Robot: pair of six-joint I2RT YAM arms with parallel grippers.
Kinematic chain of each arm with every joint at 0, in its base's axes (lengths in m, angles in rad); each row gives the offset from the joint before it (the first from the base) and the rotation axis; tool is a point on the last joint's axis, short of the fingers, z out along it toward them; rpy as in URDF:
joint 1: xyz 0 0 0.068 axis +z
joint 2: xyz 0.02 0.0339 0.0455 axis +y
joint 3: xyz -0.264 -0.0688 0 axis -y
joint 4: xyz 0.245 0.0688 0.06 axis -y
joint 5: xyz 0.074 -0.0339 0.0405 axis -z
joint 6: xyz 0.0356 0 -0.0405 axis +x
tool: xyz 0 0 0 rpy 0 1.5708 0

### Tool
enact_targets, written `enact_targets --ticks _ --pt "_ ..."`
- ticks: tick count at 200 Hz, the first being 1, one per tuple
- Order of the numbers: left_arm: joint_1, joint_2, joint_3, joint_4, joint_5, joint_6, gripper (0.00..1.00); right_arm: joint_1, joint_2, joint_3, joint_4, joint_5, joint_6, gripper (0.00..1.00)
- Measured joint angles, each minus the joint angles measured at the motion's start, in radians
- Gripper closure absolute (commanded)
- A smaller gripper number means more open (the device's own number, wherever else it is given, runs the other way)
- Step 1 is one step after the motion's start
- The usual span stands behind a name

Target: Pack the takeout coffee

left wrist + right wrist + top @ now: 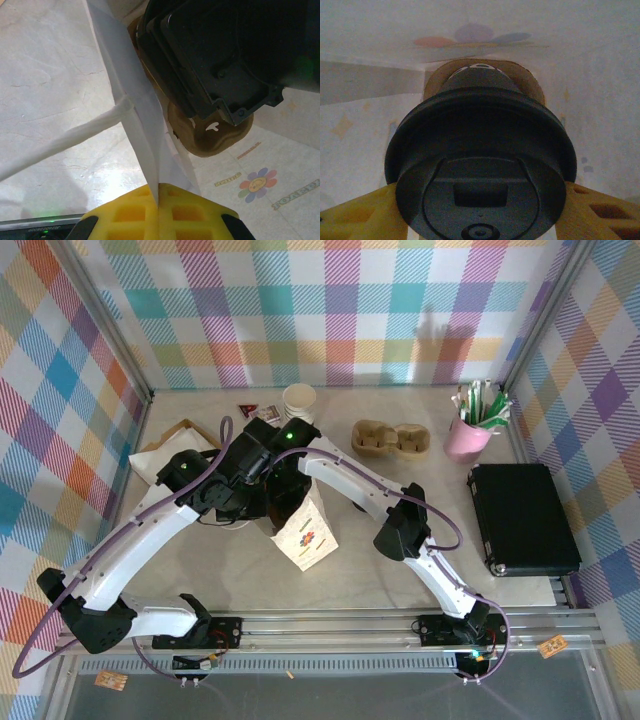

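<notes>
The takeout coffee shows as a round black lid between the yellow fingers of my right gripper, which is shut on the cup. Its wall is partly hidden under the lid. It hangs inside the white flower-printed bag, just above a brown cardboard carrier. My left gripper is shut on the bag's white wall, pinching the upper edge between its yellow pads. From above, my right gripper reaches into the bag's mouth beside my left gripper.
A stack of lidless cream cups stands at the back. To its right lie a brown cup carrier and a pink cup of sachets. A black case sits at the right, folded paper bags at the left.
</notes>
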Motion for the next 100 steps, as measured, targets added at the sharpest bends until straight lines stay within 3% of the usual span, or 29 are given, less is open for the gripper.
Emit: enact_targets --ticks 100 --pt "-0.018 0.000 0.006 -0.018 -0.015 -0.002 1.00 0.003 0.022 0.068 -0.088 0.030 -0.004 0.54"
